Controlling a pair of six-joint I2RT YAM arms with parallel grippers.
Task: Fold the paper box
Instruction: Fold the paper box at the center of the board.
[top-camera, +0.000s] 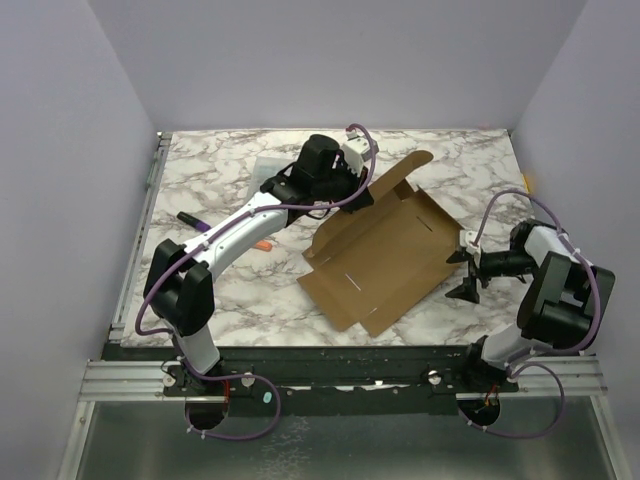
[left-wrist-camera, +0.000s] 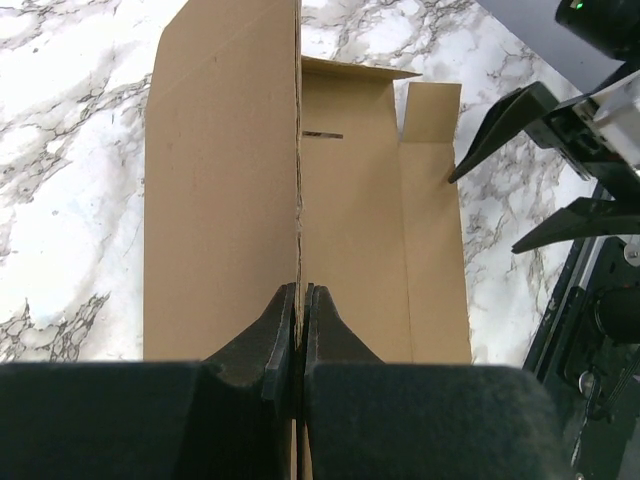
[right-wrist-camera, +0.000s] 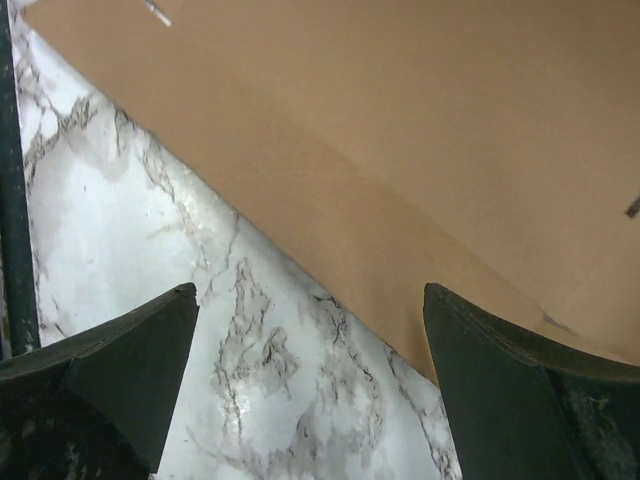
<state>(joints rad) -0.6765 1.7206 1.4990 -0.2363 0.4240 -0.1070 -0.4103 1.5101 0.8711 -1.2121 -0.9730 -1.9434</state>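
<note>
The paper box (top-camera: 385, 255) lies partly folded on the table (top-camera: 200, 190), with one gripper pinching it and one wide open beside it.
The table is white and grey like marble. The paper box is brown and sits close to the middle, a little toward 4 o'clock, with one long side standing up and a flap sticking up toward 1 o'clock. The left gripper (left-wrist-camera: 300, 300) is at the box's 11 o'clock and is squeezed tight on the top edge of the standing side. The right gripper (top-camera: 468, 272) is at the box's 3 o'clock, just beside the edge, spread wide and holding nothing. A dark pen (top-camera: 186, 217) lies at the table's 9 o'clock.
</note>
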